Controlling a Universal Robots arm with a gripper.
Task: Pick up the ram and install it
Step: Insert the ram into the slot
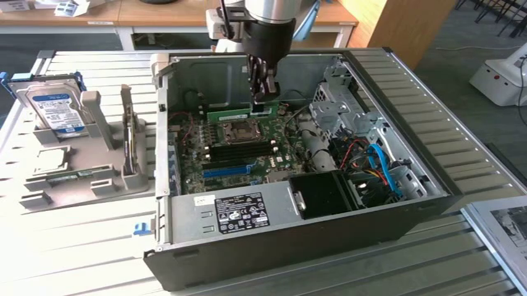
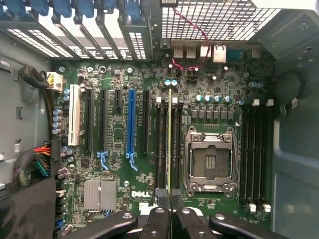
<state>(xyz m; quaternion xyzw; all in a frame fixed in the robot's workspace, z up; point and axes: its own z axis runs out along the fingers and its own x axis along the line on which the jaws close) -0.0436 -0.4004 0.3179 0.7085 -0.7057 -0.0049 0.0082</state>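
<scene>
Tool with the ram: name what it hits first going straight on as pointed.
Likely the ram held in the tool meets the black memory slots beside the CPU socket; exact slot unclear.

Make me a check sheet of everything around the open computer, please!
Surface: slatted metal table, with an open computer case lying on it.
Job's things: green memory stick held over the main board, lined up with its long black slots.
Clutter: hard drive standing in a grey rack.
Tool: tool shut on the memory stick.
Cables: red and blue cables inside the case.
Surroundings: wooden desks; white machine at the exterior view's right.
</scene>
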